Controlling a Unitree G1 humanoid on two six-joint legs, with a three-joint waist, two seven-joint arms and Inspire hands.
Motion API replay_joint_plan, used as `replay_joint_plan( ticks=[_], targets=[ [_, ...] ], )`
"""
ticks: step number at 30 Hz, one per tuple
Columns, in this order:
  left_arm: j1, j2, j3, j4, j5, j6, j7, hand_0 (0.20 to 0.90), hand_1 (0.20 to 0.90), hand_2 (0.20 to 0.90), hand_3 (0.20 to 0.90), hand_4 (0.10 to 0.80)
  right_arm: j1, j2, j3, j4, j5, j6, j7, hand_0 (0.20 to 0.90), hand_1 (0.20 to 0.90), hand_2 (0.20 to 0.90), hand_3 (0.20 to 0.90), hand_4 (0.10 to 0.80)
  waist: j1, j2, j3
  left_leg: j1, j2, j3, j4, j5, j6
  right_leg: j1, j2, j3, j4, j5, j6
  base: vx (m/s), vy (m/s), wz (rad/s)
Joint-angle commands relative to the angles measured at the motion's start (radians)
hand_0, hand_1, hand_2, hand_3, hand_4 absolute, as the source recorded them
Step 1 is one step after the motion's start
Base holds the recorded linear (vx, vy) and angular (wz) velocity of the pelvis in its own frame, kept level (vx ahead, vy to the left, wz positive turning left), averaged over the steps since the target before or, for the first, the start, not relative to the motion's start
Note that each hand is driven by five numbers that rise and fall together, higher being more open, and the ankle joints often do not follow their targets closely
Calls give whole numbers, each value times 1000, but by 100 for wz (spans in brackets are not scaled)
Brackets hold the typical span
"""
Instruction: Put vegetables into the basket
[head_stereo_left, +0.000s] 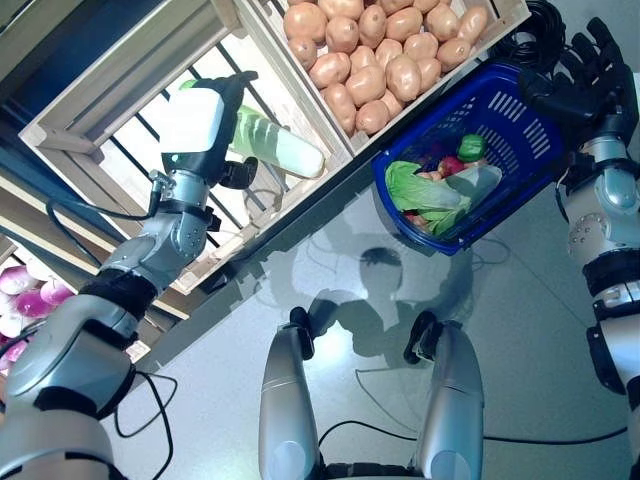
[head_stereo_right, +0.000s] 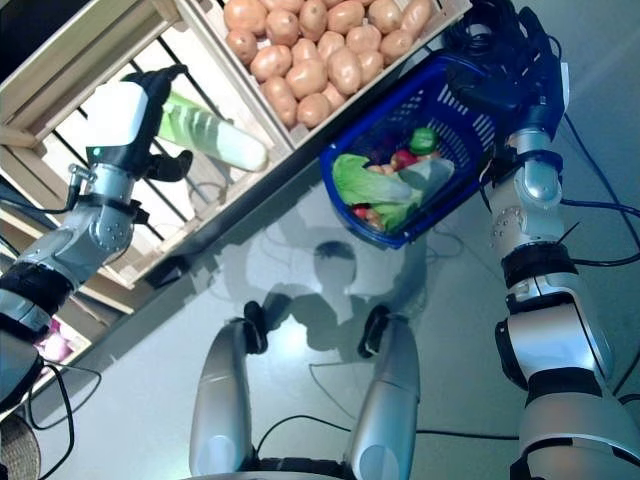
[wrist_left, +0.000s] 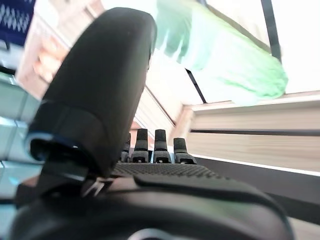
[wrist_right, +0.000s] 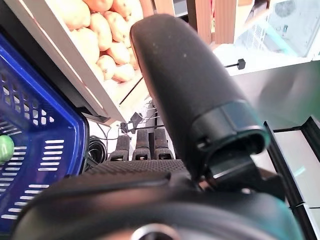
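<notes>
1. A long pale-green napa cabbage (head_stereo_left: 268, 143), lighter at one end and leafier at the other, is seen lying in a slatted pale-wood crate (head_stereo_left: 120, 95), in the compartment beside the one filled with brown potatoes (head_stereo_left: 375, 50)
2. The left hand (head_stereo_left: 205, 125) is placed at the leafy end of the cabbage, inside the crate; the thumb is seen beside the vegetable in the left wrist view, while the fingers (wrist_left: 155, 147) are shown pointing straight out with nothing clamped between them, so the cabbage is judged not yet gripped
3. A blue perforated plastic basket (head_stereo_left: 520, 125) is seen just beside the crate, at the potato side; leafy greens, a green pepper (head_stereo_left: 471, 147) and red items are already lying in it
4. The right hand (head_stereo_left: 590, 70) is seen at the far rim of the basket; its fingers are stretched out, not curled round the rim or handle
5. The cabbage is judged fairly light but bulky, smooth and somewhat slippery, with soft outer leaves that can crush or tear; a hold round the firmer middle is advised, rather than at the loose leaf tips
</notes>
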Motion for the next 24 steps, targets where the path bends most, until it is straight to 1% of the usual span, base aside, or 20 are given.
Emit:
replay_joint_plan(
  ticks=[1, 2, 5, 7, 10, 11, 16, 18, 24],
  targets=[
    [-172, 90, -1, 16, 13, 64, -44, 900, 900, 900, 900, 800, -107, -50, -21, -38, 38, -108, 23, 900, 900, 900, 900, 800, -31, 29, -5, 68, 41, 30, -43, -68, -5, 72, -19, 42, -69, 30, 34, 8, 69, -3],
    [-189, 85, -20, 30, 9, 72, -54, 900, 900, 900, 900, 800, -108, -50, -22, -25, 53, -105, 30, 900, 900, 900, 900, 800, -31, 28, -5, 60, 43, 30, -42, -67, -6, 65, -19, 44, -71, 33, 36, 12, 80, -3],
    [-216, 74, -45, 52, -1, 95, -73, 900, 900, 900, 900, 800, -101, -46, -26, -15, 96, -99, 48, 900, 900, 900, 900, 800, -37, 25, -4, 36, 47, 31, -36, -69, -8, 45, -15, 49, -76, 38, 39, 8, 73, -1],
    [-242, 61, -62, 69, 19, 102, -72, 900, 900, 900, 900, 800, -88, -35, -38, -21, 148, -103, 76, 900, 900, 900, 900, 800, -43, 21, -4, 7, 51, 28, -28, -71, -10, 17, -12, 58, -77, 44, 44, -10, 92, -8],
    [-271, 56, -86, 78, 55, 119, -69, 900, 900, 900, 900, 800, -45, -19, -60, -84, 203, -97, 114, 900, 900, 900, 900, 800, -52, 11, -4, -32, 56, 26, -15, -74, -13, -19, -7, 64, -79, 53, 48, -14, 90, -11],
    [-287, 54, -100, 79, 64, 158, -88, 900, 900, 900, 900, 800, 1, -7, -68, -150, 212, -106, 122, 900, 900, 900, 900, 800, -60, 6, -4, -63, 59, 28, -5, -74, -16, -47, -9, 64, -81, 61, 52, -17, 88, -11],
    [-318, 50, -125, 88, 78, 227, -102, 900, 900, 900, 900, 800, 94, 5, -82, -295, 238, -91, 127, 900, 900, 900, 900, 800, -80, -10, -4, -145, 63, 28, 33, -85, -17, -122, -9, 68, -76, 79, 61, -26, 85, -8],
    [-328, 47, -129, 91, 106, 240, -99, 900, 900, 900, 900, 800, 129, 7, -91, -336, 229, -87, 126, 900, 900, 900, 900, 800, -87, -15, -4, -177, 66, 29, 50, -90, -15, -154, -11, 71, -71, 85, 64, -19, 89, -2],
    [-378, 41, -167, 118, 166, 284, -101, 900, 900, 900, 900, 800, 172, -8, -103, -365, 246, -82, 135, 900, 900, 900, 900, 800, -101, -32, -4, -272, 73, 18, 102, -104, -13, -239, -12, 76, -53, 101, 70, -24, 59, -3]
  ],
)
